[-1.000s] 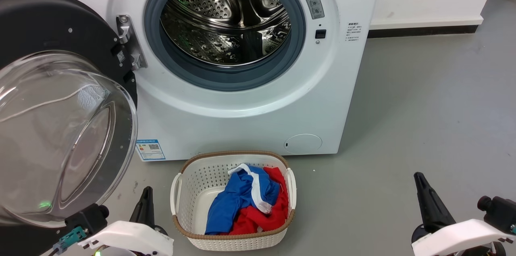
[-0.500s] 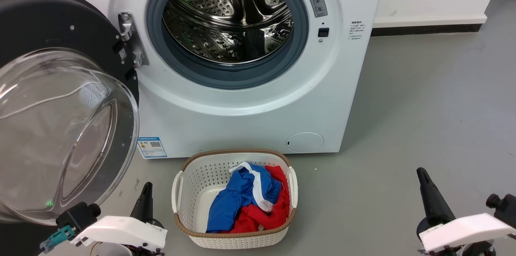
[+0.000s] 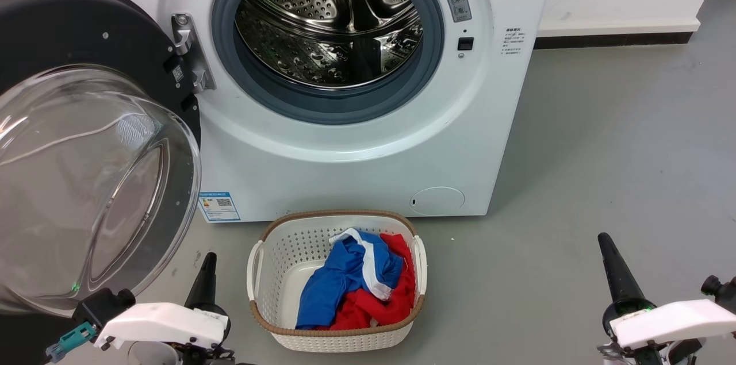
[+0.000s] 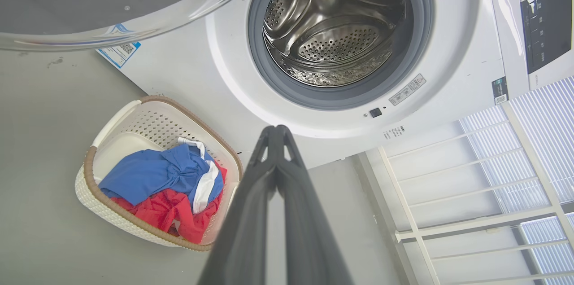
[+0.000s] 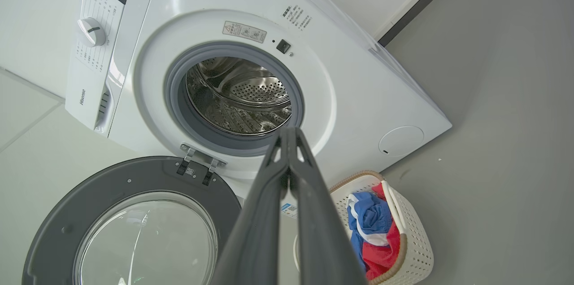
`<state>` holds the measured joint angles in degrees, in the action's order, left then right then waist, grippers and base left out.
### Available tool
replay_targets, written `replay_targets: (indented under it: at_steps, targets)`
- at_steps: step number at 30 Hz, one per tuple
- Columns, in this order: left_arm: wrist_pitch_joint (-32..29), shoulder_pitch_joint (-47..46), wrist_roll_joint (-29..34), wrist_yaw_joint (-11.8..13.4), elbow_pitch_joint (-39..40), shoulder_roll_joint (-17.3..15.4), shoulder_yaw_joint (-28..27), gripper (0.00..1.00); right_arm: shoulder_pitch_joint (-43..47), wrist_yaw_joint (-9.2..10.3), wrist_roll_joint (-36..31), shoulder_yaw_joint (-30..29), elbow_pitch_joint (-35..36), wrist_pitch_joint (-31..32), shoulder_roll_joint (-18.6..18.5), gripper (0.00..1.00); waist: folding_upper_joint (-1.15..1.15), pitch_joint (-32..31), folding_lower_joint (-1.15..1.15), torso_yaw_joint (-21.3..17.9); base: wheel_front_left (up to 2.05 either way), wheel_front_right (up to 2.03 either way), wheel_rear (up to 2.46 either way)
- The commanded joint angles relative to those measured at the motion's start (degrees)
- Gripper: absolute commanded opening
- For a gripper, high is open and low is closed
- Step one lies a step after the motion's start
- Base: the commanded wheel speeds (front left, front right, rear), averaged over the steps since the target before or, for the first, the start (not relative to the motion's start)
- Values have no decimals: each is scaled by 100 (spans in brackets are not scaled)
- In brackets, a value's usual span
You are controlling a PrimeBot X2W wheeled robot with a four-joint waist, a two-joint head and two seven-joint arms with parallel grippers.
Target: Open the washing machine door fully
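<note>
Large round glossy black washing machine door (image 3: 86, 181) w/ its bulging clear glass bowl hangs swung wide at 9 o'clock of the grey-gasketed steel drum opening (image 3: 330, 26), hung on the white boxy front-loader washing machine (image 3: 356, 164). It looks fully open or v. nearly so, i.e. task prob. done. Left gripper (image 4: 274, 131) sits at 7 o'clock in head view, just beside the door's lower edge, fingers pressed together, holding nothing. Right gripper (image 5: 288, 132) is at 5 o'clock, well apart from everything, fingers likewise together & empty. White perforated plastic laundry basket (image 3: 339, 342) w/ blue and red clothes (image 3: 345, 290) stands at 6 o'clock of the machine, just in front of it. Risks: any lift of the left arm could clip the glass bowl, being so near. A further shove could strain the metal hinge (image 3: 192, 60) at its stop, or bounce the door back toward shut. Rolling fwd could bump the basket.
</note>
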<state>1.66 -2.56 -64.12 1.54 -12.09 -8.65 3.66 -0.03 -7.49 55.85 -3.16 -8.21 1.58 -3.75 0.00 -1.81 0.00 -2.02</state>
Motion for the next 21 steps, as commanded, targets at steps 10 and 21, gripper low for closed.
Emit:
replay_targets:
  at_steps: [10,21]
  targets:
    - [-169,-204,-600,-203,2,105,-229,0,-251,-1,792,-72,-84,105,9,0,0,30,0,31,0,0,0]
    - [-312,-243,-1103,-370,-43,209,-405,0,-333,-1,1438,-125,-198,186,22,0,0,61,0,62,0,0,0]
